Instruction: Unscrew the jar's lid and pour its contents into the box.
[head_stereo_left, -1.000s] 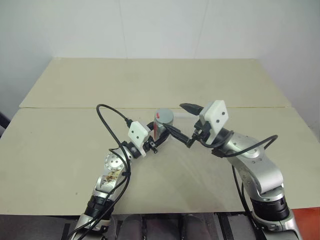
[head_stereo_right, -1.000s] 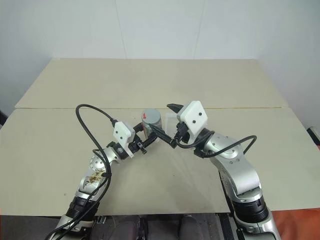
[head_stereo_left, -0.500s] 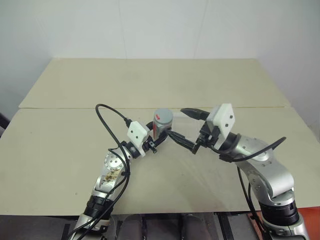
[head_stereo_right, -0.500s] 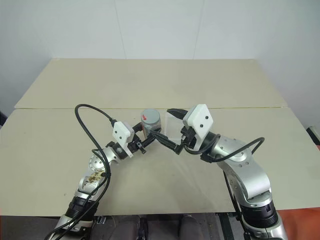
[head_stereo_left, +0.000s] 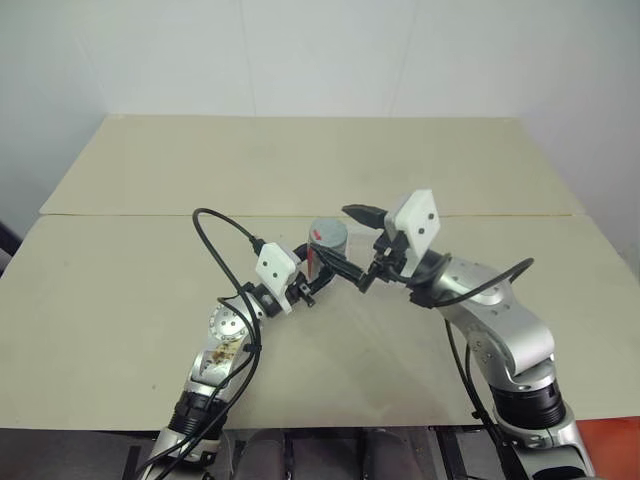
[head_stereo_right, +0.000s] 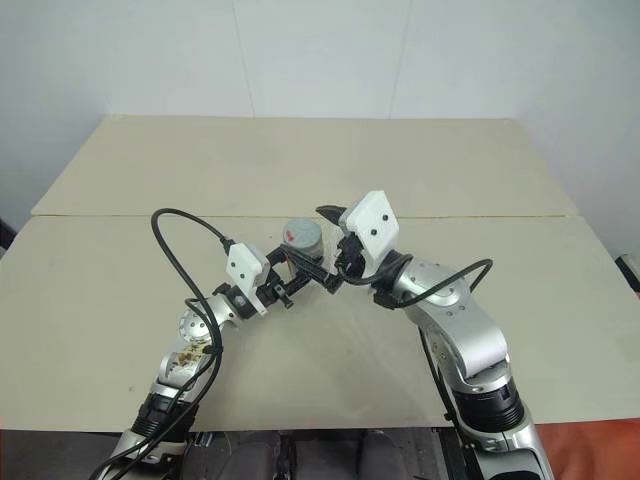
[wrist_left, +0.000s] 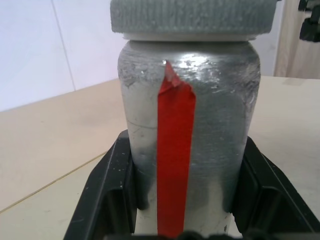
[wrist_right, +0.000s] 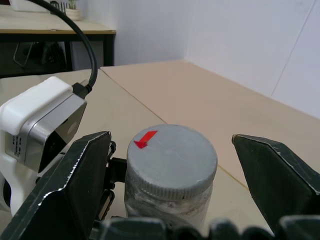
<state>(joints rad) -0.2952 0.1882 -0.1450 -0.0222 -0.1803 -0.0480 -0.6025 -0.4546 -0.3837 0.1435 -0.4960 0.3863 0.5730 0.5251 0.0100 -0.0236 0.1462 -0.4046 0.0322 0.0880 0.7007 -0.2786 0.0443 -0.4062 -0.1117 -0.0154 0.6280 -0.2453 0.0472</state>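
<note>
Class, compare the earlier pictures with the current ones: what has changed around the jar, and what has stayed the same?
The right gripper, open, swung out from the jar and has come back in, its fingers now straddling the lid without gripping. The left gripper stayed shut on the jar, lid still on.

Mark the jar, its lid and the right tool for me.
jar (wrist_left: 190, 145), left wrist view, labelled side wall.
lid (wrist_right: 172, 155), right wrist view, flat top.
right tool (wrist_right: 172, 200), right wrist view, midway between its open fingertips.
</note>
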